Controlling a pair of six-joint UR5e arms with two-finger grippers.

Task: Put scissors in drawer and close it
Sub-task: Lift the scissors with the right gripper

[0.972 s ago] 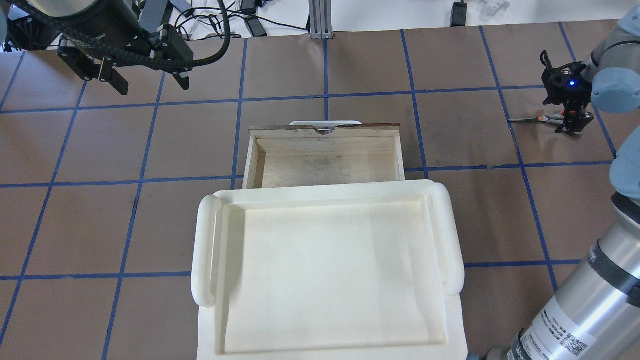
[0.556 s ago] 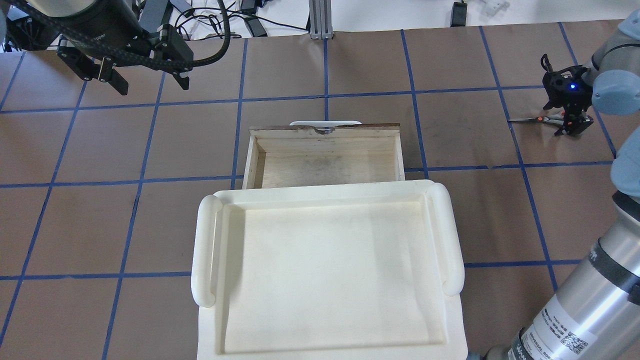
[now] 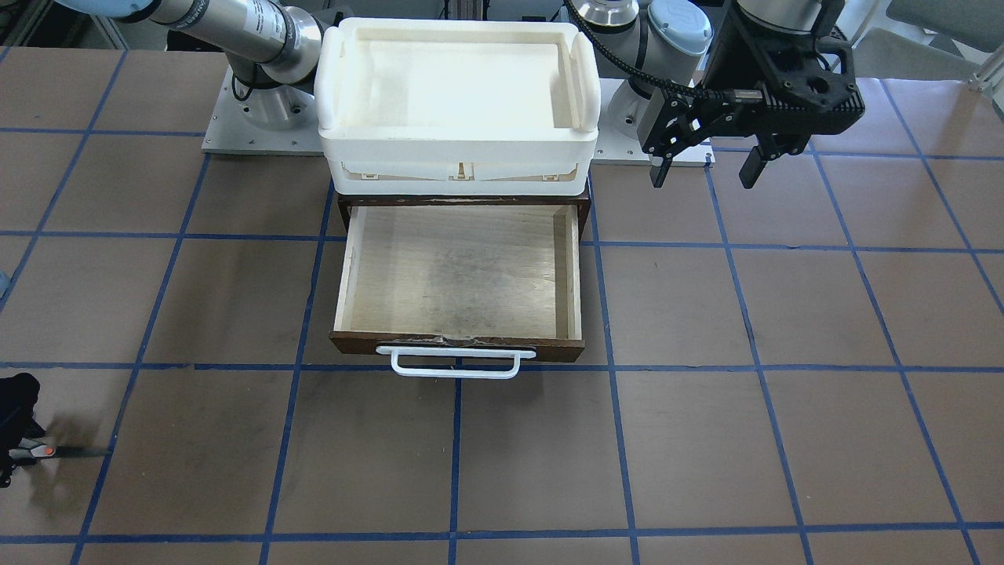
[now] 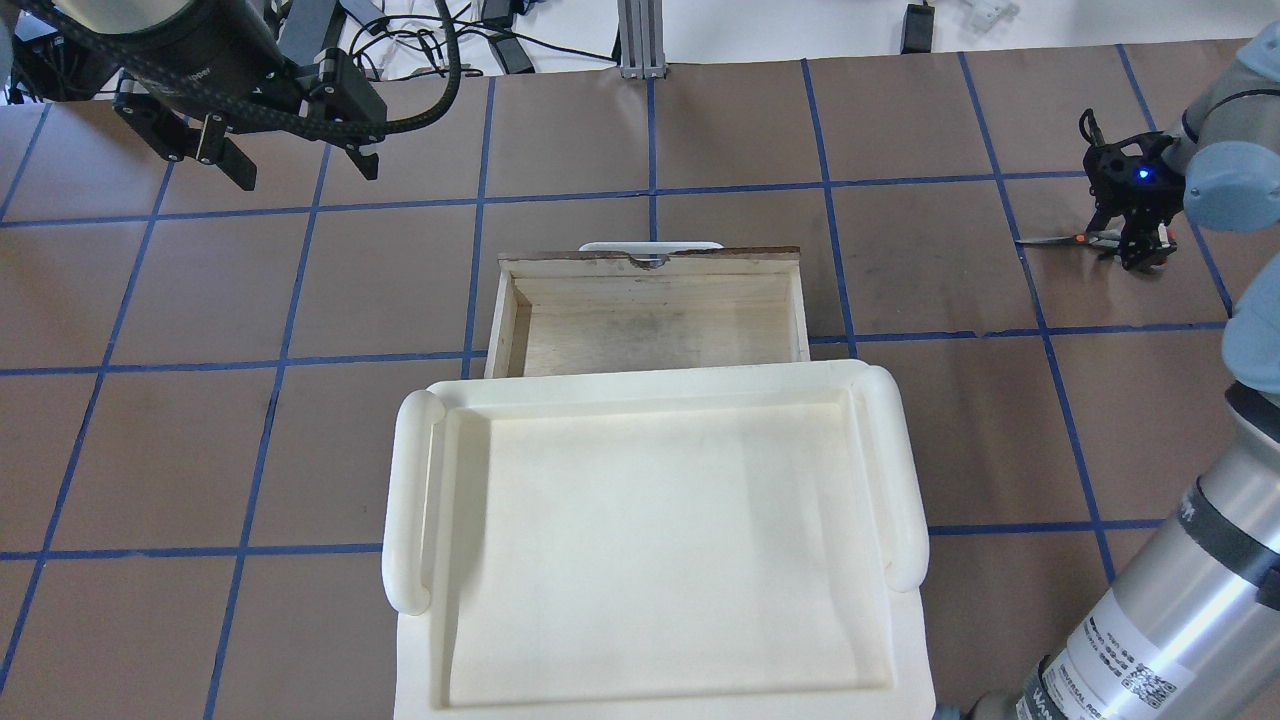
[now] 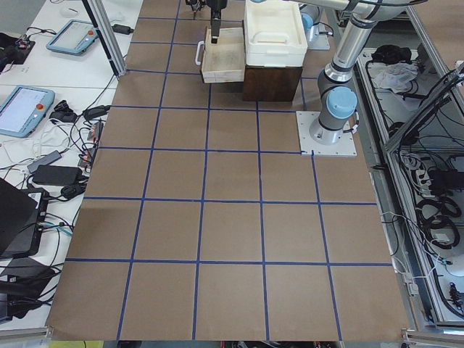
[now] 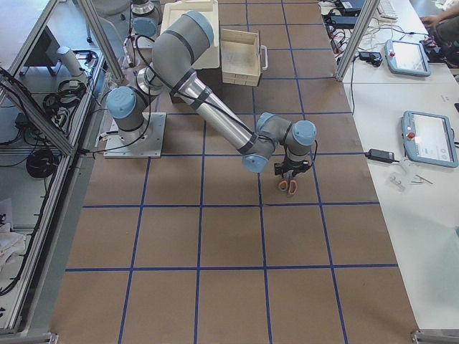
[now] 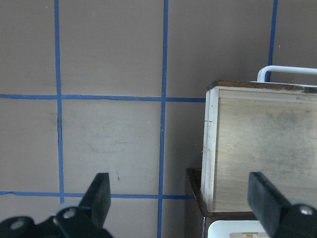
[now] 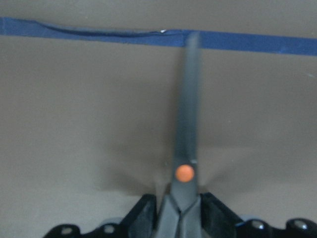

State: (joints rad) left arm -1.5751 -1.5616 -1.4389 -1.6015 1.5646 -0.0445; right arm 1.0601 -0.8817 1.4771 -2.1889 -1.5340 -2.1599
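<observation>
The scissors (image 4: 1075, 238) lie at the table's far right, slim blades pointing toward the drawer side, orange pivot dot (image 8: 184, 173) showing. My right gripper (image 4: 1135, 250) is closing on their handle end; in the right wrist view its fingers (image 8: 143, 214) are on both sides just behind the pivot. They also show at the left edge of the front view (image 3: 47, 451) and in the right view (image 6: 287, 186). The wooden drawer (image 4: 650, 325) is pulled open and empty, white bar handle (image 3: 455, 363) outward. My left gripper (image 4: 295, 165) hangs open and empty above the table, left of the drawer.
A white plastic tray (image 4: 410, 500) sits on the dark cabinet the drawer slides out of, also in the front view (image 3: 459, 149). Brown table with blue tape grid. Cables and an aluminium post (image 4: 640, 40) lie beyond the far edge.
The right gripper's fingers have closed in around the scissors' handle end and the wrist has shifted slightly. The scissors' blades have stayed in place. The left arm has not moved.
</observation>
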